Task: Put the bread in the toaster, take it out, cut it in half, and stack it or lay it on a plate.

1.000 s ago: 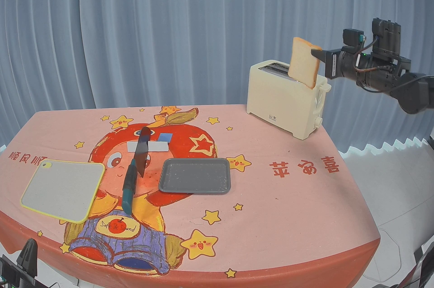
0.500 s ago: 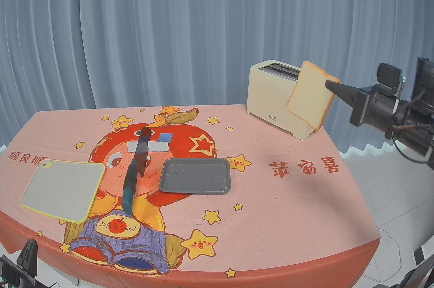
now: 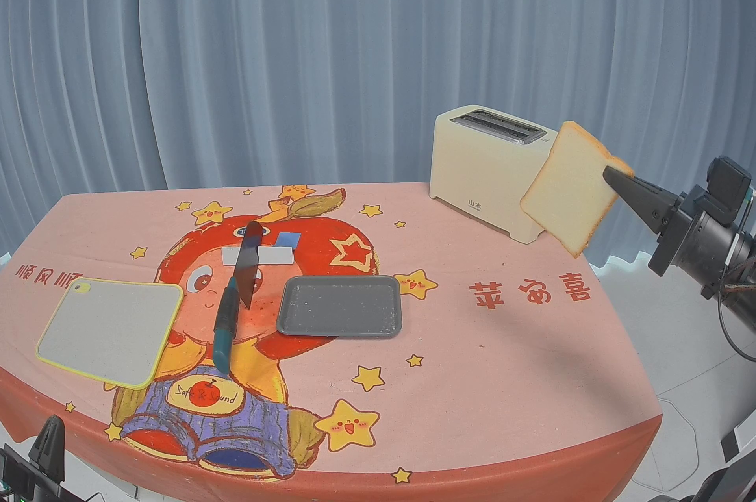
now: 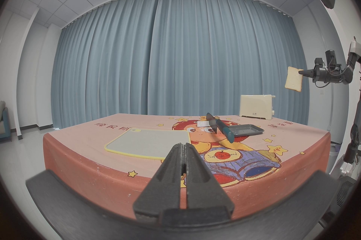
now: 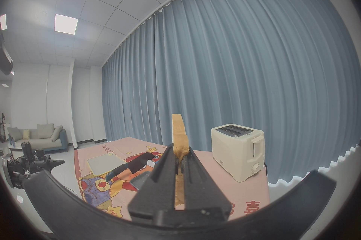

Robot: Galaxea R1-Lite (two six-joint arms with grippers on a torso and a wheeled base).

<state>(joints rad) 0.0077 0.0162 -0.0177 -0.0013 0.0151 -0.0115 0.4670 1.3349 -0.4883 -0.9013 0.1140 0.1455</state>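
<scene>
While pinching the bread (image 3: pixel 571 187) by its crust in the right claw (image 3: pixel 613 174), hovered tilted just right of the toaster (image 3: pixel 482 173), near the worktop (image 3: pixel 488 385) edge. Saw plate (image 3: pixel 339 307), knife (image 3: pixel 235 295), cutting board (image 3: pixel 110 329) well leftward; left claw (image 4: pixel 183 150) pressed together. Had dropped lower, rightward from the toaster's slot.

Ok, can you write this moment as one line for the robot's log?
right hand: shut on bread, in air beside toaster | left hand: shut | knife: between cutting board and plate
</scene>
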